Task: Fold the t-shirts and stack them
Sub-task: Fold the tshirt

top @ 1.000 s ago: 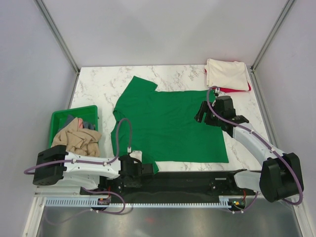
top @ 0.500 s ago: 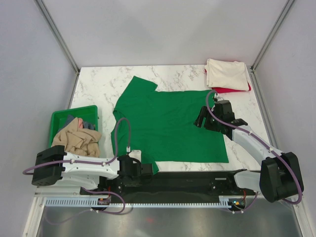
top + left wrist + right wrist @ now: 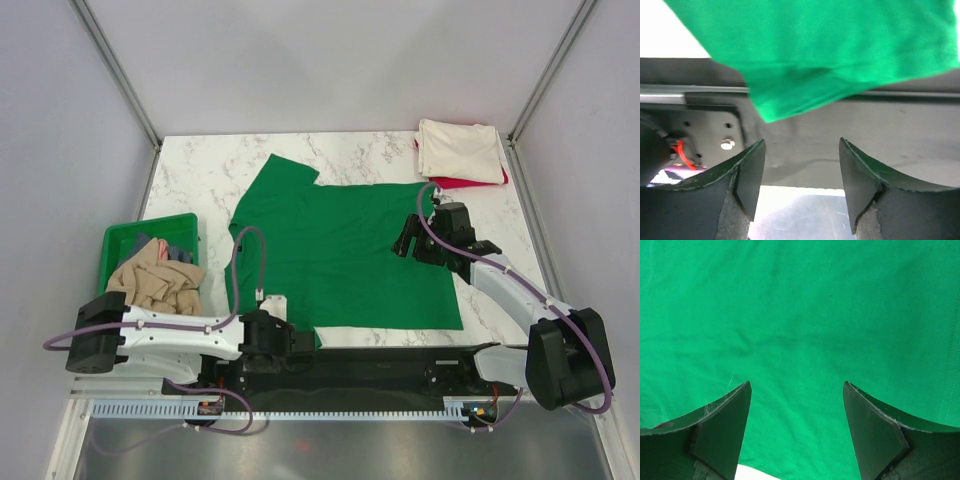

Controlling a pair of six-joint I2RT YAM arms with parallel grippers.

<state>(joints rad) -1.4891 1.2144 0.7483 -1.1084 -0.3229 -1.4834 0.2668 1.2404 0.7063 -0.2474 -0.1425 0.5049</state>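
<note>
Both end effectors (image 3: 801,142) (image 3: 796,384) spread wide

At least six t-shirts, green (image 3: 340,250), cream (image 3: 460,150), red (image 3: 472,183), tan (image 3: 155,285), dark blue, pink — one bin (image 3: 150,222).

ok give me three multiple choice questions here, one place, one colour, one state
1. Where is the tan t-shirt? A) bunched in the green bin B) spread flat C) draped over an arm
2. What colour shirt lies under the folded cream t-shirt? A) blue B) red C) black
3. How is the right gripper? A) shut on a sleeve B) gripping the bin C) open over the green t-shirt
Answers: 1 A, it fills the bin; 2 B, a red t-shirt peeks out beneath; 3 C, fingers parted, nothing between.
</note>
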